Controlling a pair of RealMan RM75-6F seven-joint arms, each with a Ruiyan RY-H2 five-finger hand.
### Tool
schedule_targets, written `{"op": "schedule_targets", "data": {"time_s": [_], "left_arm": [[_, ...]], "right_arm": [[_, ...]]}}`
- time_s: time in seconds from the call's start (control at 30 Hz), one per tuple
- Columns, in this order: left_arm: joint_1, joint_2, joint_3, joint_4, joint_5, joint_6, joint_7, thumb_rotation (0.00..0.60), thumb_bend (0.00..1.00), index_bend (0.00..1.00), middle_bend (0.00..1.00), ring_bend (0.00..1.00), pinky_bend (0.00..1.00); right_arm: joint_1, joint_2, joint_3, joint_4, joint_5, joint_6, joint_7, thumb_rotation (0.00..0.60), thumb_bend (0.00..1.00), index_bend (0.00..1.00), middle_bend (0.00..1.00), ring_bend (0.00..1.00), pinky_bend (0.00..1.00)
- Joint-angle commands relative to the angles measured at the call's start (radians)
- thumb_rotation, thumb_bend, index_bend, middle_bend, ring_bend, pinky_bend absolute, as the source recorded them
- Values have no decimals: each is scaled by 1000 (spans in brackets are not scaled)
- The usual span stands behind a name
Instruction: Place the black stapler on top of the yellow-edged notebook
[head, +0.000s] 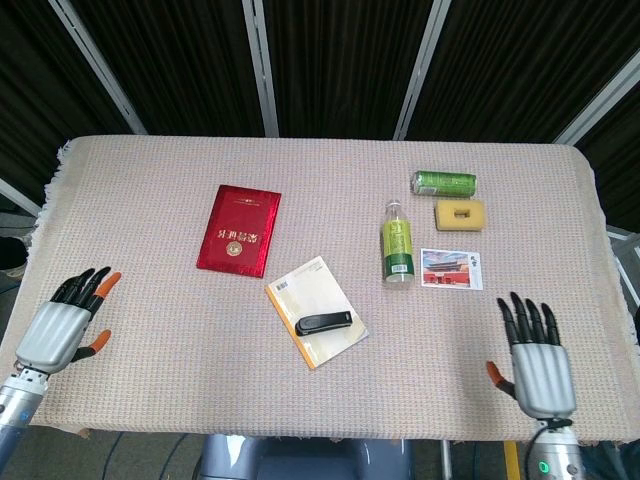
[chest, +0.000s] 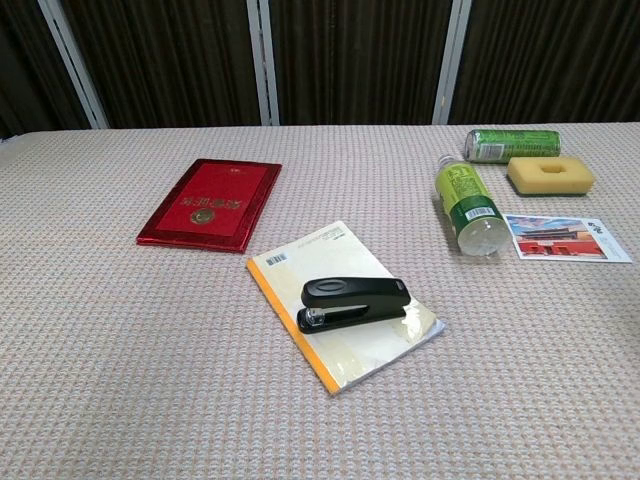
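While bottle (head: 397, 242) lies near, stapler (head: 324, 324) tops notebook (head: 316, 312).

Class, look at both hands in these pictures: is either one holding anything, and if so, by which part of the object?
Nothing is held. The left hand and right hand are empty, fingers apart. The black stapler lies on the yellow-edged notebook.

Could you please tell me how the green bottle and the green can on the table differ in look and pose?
The green bottle is longer, with a clear base and a white barcode label; the green can is shorter and green all over. The bottle points away from the robot, while the can lies crosswise, beside the yellow sponge. Both lie on their sides on the woven tablecloth.
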Motion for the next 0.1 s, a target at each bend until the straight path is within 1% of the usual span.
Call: {"op": "schedule_targets", "data": {"time_s": [0.03, 0.1], "left_arm": [[8, -1, 2, -2, 17, 13, 4, 600, 327, 0, 0, 0, 123], [9, 0, 5, -1, 24, 13, -1, 600, 327, 0, 0, 0, 123]], "right_arm": [[-151, 99, 18, 158, -25, 3, 197, 600, 193, 0, 0, 0, 0], [-168, 107, 27, 151, -35, -14, 204, 600, 193, 0, 0, 0, 0]]}}
